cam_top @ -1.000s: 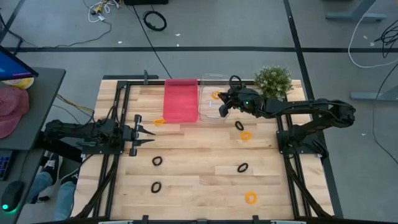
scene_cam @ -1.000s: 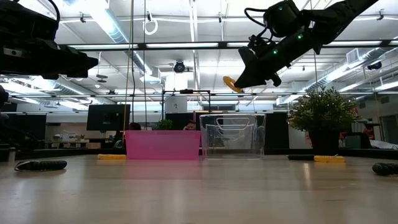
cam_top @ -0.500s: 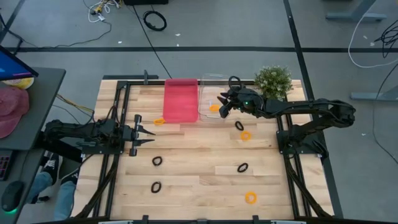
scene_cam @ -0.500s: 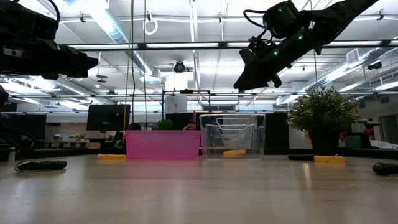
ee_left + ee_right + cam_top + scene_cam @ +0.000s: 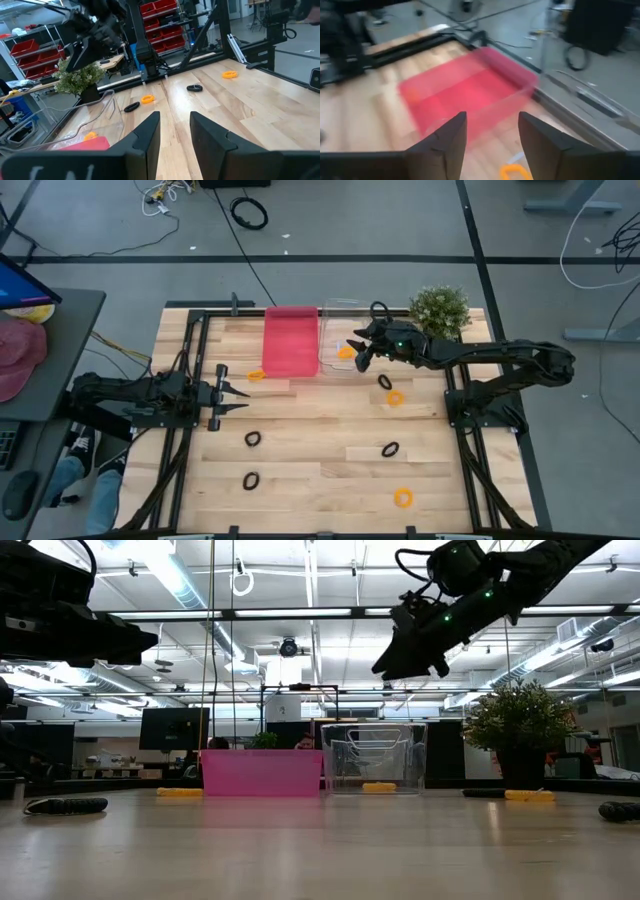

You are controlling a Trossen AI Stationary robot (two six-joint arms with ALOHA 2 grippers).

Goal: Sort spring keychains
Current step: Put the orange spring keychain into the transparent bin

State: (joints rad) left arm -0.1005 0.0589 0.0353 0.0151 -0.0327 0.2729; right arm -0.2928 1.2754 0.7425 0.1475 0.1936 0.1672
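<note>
My right gripper (image 5: 357,350) hangs open above the clear box (image 5: 338,365) at the table's far edge, with nothing between its fingers. An orange spring keychain (image 5: 515,172) lies on the box's floor below it (image 5: 378,786). More orange keychains (image 5: 396,397) (image 5: 403,497) (image 5: 256,375) and black ones (image 5: 385,382) (image 5: 390,449) (image 5: 252,439) lie flat on the table. My left gripper (image 5: 240,393) waits open and empty at the table's left, well above the wood.
A pink box (image 5: 290,342) stands against the clear box's left side. A potted plant (image 5: 440,310) sits at the far right corner. Another black keychain (image 5: 250,479) lies toward the near left. Bare wood lies in the table's middle.
My right gripper has opened above the clear box and let go of the orange keychain. The keychain has fallen into the box and now lies on its floor. The gripper has moved slightly sideways.
</note>
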